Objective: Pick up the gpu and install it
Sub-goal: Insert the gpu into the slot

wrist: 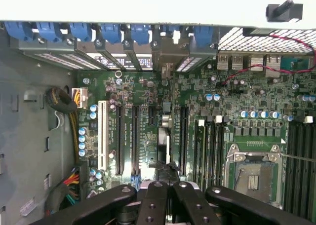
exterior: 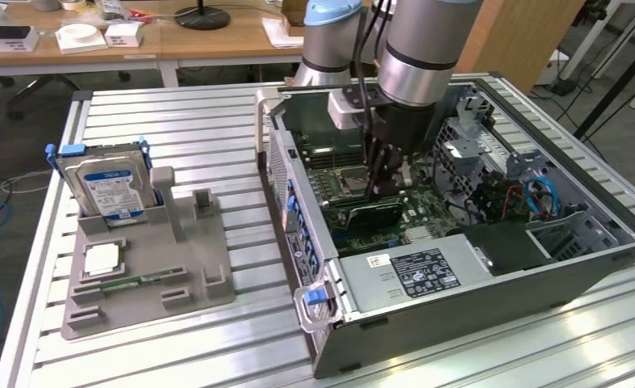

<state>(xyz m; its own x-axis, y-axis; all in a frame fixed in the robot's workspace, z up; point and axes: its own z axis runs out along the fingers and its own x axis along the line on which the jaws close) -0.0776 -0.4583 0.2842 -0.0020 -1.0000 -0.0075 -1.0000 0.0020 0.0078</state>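
Black gripper [wrist: 166, 185] linkages sit closest to the lens. Their inner fingers are drawn together above the upper edge of the gpu [wrist: 165, 153], so I judge the gripper shut and empty. Seen edge-on, the gpu stands on the board below the gripper. It runs parallel to the long black expansion slots [wrist: 134, 141] on the motherboard [wrist: 222, 111]. The card's far end points toward the row of blue latches [wrist: 108, 32] at the rear openings of the computer case [exterior: 490, 275].

The case lies open on its side on the counter [exterior: 188, 347], and the arm reaches down into it with an empty gripper over the card. Whether the card's edge is fully in its slot is hidden beneath the card itself.

To do this step well:
- Keep the card upright and parallel to the chosen slot.
- Line up the contact edge along its full length before any downward push.
- Check that the bracket end drops into an open rear bay, not onto a slot cover.
- Press evenly and straight down. A tilted push could jam one end or stress the board.
- Mind the tall capacitors and the neighbouring white slot [wrist: 102, 136] beside the gripper's path.
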